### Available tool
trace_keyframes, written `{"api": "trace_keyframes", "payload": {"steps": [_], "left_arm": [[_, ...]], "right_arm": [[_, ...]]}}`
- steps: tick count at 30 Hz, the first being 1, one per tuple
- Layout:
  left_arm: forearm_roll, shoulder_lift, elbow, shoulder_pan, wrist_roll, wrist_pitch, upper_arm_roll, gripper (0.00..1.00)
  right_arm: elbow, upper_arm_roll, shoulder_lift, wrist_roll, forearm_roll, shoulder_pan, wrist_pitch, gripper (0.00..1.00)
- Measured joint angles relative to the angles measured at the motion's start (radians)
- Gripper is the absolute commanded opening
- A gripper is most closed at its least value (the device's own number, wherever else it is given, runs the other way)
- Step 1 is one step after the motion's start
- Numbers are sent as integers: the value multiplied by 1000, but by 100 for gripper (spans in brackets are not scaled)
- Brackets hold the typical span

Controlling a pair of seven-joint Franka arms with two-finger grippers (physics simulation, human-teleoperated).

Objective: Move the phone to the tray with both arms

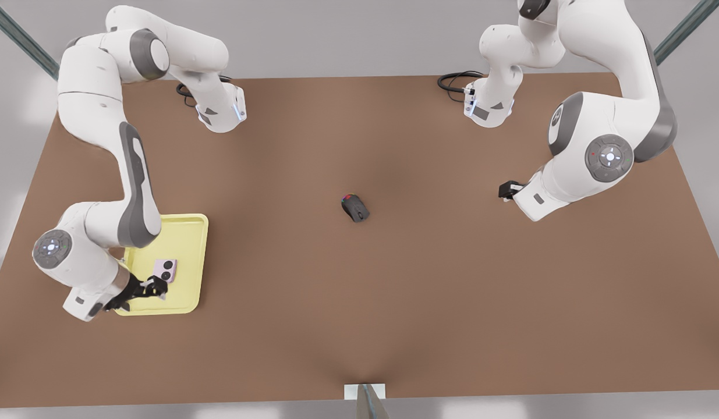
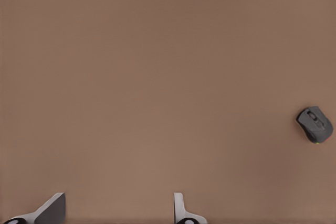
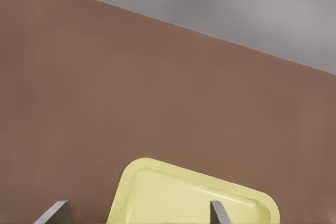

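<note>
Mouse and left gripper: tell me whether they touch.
Apart. The front view shows a wide stretch of bare table between the mouse and the left gripper, at that view's right.

A brown table (image 1: 394, 279) carries the yellow tray (image 1: 187, 233) and a black mouse (image 1: 355, 208).

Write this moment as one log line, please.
phone: lying in tray | right gripper: open, beside phone | left gripper: open, waiting above table
</note>
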Motion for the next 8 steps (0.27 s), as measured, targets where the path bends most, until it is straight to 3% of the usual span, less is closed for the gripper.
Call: {"api": "trace_keyframes", "payload": {"steps": [4,8], "left_arm": [[5,0,1,0,0,-4,-1,100],[6,1,1,0,0,-11,-1,100]], "right_arm": [[-170,6,-307,82,17,37,-224,100],[-284,25,-384,149,32,0,-329,100]]}}
